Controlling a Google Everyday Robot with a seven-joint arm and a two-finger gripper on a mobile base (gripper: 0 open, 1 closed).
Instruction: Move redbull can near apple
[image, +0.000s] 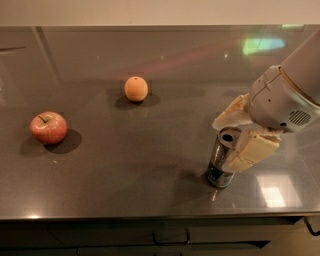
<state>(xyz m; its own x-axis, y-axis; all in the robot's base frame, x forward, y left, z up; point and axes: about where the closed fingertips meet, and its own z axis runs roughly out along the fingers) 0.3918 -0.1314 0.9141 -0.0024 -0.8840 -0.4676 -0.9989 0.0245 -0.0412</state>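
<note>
Camera view: at the right of the counter (150, 170), the gripper (239, 134) hangs with fingers spread wide around the top of the upright redbull can (218, 167), not clearly clamped. An off-centre squeeze could tip or skid that slim can. The apple (48, 128) lies well apart at the left, so a loose grip risks a drop, and a bump would roll it.

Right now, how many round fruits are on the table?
2: the apple at the left, the orange fruit farther back. The gripper is at the redbull can, on the right.
</note>
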